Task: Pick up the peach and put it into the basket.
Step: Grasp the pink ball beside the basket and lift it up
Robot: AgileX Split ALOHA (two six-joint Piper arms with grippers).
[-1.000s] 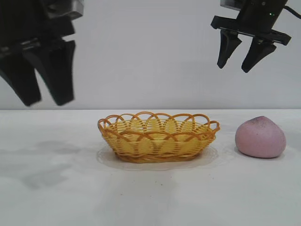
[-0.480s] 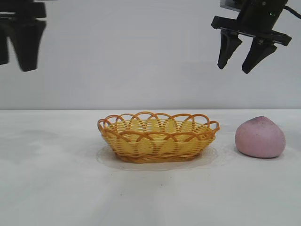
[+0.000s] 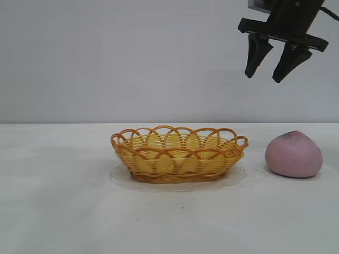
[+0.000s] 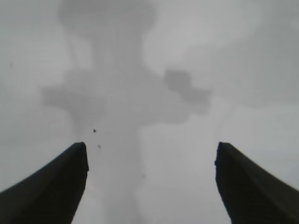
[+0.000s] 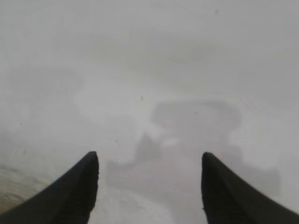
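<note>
The peach (image 3: pixel 294 154) sits on the white table (image 3: pixel 63 211) at the right side of the scene, its slightly pointed top carrying a greyish smudge, and nothing touches it. To its left, near but apart with a strip of bare tabletop between them, stands the basket (image 3: pixel 179 154), a shallow yellow-orange wicker oval with a looped rim (its inside, as far as the level exterior view lets one look in, shows only weave). The right gripper (image 3: pixel 271 67) hangs high in the upper right, above the gap between basket and peach and well clear of both; its two dark fingers (image 3: pixel 256 55) stand spread apart with nothing between them. Its own wrist view shows the same spread fingers (image 5: pixel 74 193) over pale table with only a shadow beneath. The left gripper (image 4: pixel 149 184) is outside the exterior view; its wrist view shows it pointing down at bare table, fingers (image 4: pixel 51 191) wide apart and holding nothing, a blurred shadow of the arm lying on the surface below.
</note>
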